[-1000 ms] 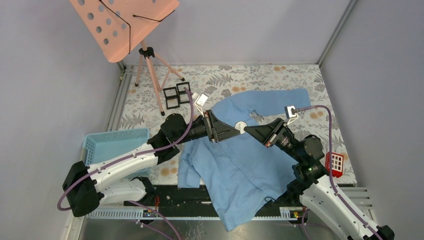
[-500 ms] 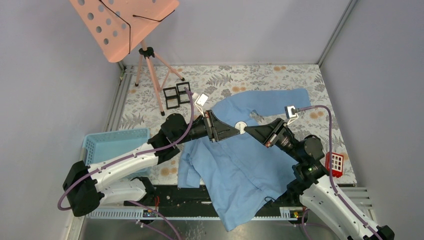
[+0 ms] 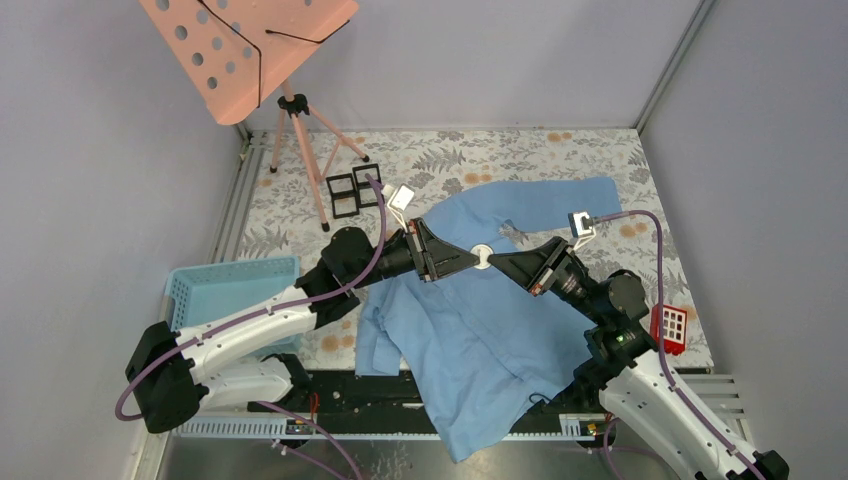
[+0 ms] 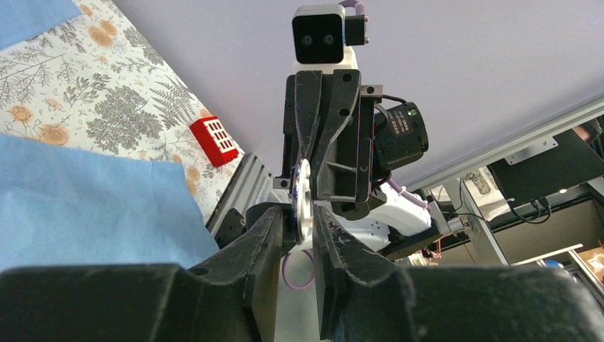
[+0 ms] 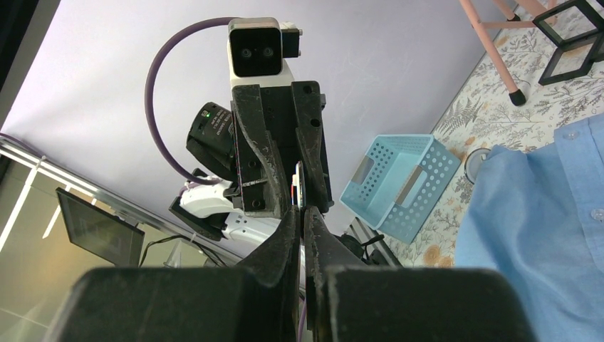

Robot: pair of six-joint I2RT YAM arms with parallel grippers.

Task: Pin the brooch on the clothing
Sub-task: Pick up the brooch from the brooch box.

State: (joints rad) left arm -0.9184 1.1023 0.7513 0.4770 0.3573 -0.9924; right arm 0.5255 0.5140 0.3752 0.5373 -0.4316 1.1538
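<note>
Your brooch (image 3: 483, 257), a small white disc, hangs in the air above the chest of the blue shirt (image 3: 480, 330). It is between both claws and has barely shifted from a second ago. What has changed is your left claw (image 3: 471, 259): its fingers stood wider a second back and have since drawn in, so that in the left wrist view they now stand part open around the disc. Your right claw (image 3: 497, 262) has not altered; its fingers stay pinched together on the brooch's thin edge from the opposite side. The shirt lies spread and rumpled on the flowered desk (image 3: 560, 160) just as before, its hem hanging over the near edge, and the blue basket (image 3: 215, 285) at the left has not moved.
</note>
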